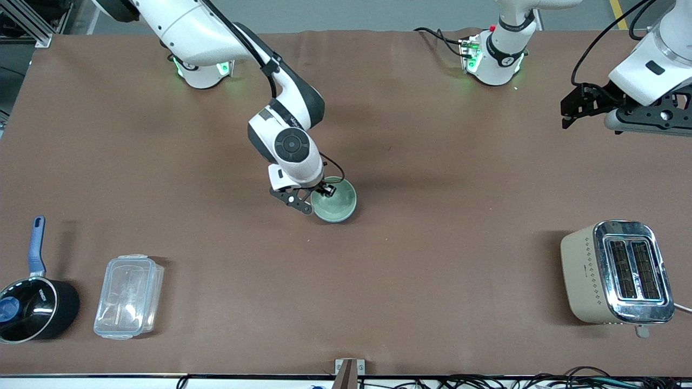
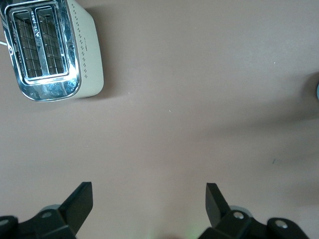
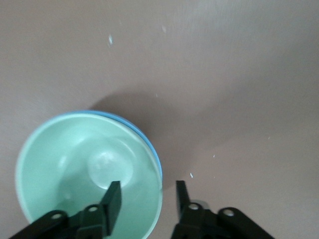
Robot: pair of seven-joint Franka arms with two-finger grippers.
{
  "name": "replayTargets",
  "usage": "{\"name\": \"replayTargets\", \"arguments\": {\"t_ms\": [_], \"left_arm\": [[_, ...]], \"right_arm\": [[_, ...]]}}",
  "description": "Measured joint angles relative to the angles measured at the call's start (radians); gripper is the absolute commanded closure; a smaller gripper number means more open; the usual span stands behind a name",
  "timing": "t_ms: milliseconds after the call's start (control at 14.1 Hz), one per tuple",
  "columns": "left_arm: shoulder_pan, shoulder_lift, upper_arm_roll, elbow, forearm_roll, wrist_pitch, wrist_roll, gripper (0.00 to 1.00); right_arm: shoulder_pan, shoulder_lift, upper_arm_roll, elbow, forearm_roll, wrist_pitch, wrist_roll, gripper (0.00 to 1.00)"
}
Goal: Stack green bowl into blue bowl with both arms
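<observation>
— Pale sage-green, glossy inside: is that the green bowl [image 1: 336, 201] at the middle of the tabletop [image 1: 432, 270]?

— Yes. It is small and round, with a faint circle at its bottom, and it already sits nested in the blue bowl [image 3: 149, 144]. Only a thin blue rim shows around one side of it in the right wrist view.

— Going across the front view from its left edge, what lies there?

— A black saucepan [image 1: 32, 310] with a blue handle at the right arm's end, near the front camera. Just beside it lies a clear plastic container [image 1: 128, 296]. Then the stacked bowls, farther from the camera. Then a beige toaster [image 1: 616, 273] with a chrome top at the left arm's end.

— Where is the right pincer [image 1: 319, 197]?

— Down at the bowls' rim. One finger [image 3: 112, 201] is inside the green bowl and the other is outside the wall. The gap between them is about half its full width and growing, with the rim between; they do not press it.

— And the left pincer [image 2: 149, 201]?

— It waits in the air over bare tabletop at the left arm's end, fingers spread wide, holding nothing.
</observation>
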Motion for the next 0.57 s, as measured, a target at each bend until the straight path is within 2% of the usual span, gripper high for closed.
{"name": "replayTargets", "arguments": {"t_ms": [213, 426, 567], "left_arm": [[-0.004, 0.004, 0.0, 0.012, 0.0, 0.004, 0.0, 0.0], [-0.003, 0.009, 0.0, 0.019, 0.0, 0.007, 0.0, 0.0], [-0.002, 0.011, 0.0, 0.02, 0.0, 0.007, 0.0, 0.0]], "right_arm": [[-0.097, -0.141, -0.001, 0.023, -0.076, -0.168, -0.115, 0.0], [-0.261, -0.311, -0.006, 0.023, -0.082, -0.334, -0.423, 0.0], [-0.35, -0.402, -0.036, 0.022, -0.081, -0.393, -0.625, 0.0]]}}
